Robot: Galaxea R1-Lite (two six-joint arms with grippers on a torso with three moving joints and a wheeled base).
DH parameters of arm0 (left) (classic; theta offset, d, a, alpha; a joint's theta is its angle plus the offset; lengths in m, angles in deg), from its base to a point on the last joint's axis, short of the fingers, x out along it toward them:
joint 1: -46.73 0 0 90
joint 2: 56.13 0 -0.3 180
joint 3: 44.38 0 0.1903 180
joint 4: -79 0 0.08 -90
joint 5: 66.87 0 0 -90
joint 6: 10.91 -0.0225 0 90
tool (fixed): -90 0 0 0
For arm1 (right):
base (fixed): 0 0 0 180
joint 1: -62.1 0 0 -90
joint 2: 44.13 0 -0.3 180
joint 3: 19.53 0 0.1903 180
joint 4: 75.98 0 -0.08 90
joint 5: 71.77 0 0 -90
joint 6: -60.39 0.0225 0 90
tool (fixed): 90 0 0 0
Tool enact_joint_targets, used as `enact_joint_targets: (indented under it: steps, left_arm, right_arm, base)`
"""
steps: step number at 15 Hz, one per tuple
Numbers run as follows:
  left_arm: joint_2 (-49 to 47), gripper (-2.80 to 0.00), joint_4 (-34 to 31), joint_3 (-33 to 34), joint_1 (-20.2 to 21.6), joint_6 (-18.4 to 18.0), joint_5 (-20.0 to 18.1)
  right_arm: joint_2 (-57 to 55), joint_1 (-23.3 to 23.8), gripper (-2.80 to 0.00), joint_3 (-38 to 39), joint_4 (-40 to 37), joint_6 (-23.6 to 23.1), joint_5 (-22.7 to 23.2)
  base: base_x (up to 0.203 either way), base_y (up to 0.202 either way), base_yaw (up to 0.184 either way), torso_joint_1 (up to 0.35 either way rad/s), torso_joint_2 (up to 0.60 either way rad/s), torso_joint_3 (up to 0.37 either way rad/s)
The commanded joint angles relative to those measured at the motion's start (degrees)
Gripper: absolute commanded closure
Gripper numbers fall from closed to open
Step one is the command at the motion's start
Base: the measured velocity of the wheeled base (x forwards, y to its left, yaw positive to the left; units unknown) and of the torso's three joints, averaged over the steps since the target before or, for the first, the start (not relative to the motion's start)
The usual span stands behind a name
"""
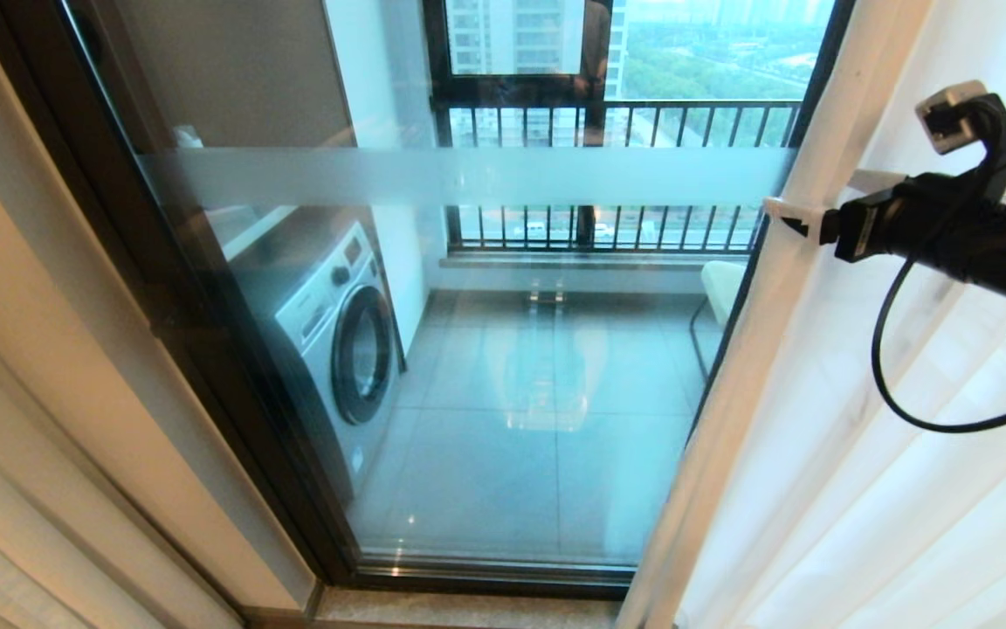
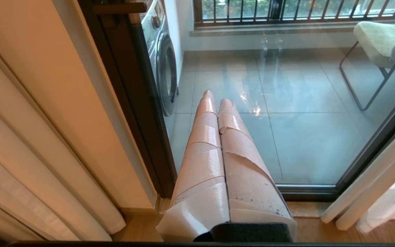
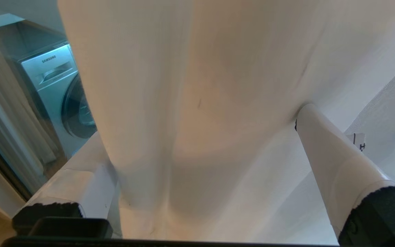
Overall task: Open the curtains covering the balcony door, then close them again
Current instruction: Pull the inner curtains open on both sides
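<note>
The curtains hang bunched at both sides of the balcony door, leaving most of the glass bare, with a washing machine beyond it. The right gripper is up at the curtain's cream hem, fingers spread wide with the fabric fold between them; it seems to press against the cloth, though not clamped. The left gripper hangs low before the glass, clenched on nothing.
</note>
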Motion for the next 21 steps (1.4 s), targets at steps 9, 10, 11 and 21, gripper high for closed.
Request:
enact_joint_targets:
  steps: [9,10,11,21]
  left_arm:
    - [-0.1,0.0,0.1,0.0,0.0,0.0,0.0]
    - [-0.1,0.0,0.0,0.0,0.0,0.0,0.0]
    - [-0.1,0.0,0.0,0.0,0.0,0.0,0.0]
    - [-0.1,0.0,0.0,0.0,0.0,0.0,0.0]
  right_arm:
    - [-4.0,-0.1,-2.8,-4.7,2.0,1.1,0.0]
    - [-4.0,-0.1,-2.8,-4.8,2.0,1.1,0.1]
    - [-4.0,-0.1,-2.8,-4.8,2.0,1.1,0.1]
    - [-4.1,-0.1,0.0,-4.8,4.5,1.1,0.0]
  base:
    - [0.0,0.0,0.0,0.0,0.0,0.0]
    - [0.0,0.0,0.0,0.0,0.0,0.0]
    - [0.0,0.0,0.0,0.0,0.0,0.0]
    - [0.0,0.0,0.0,0.0,0.0,0.0]
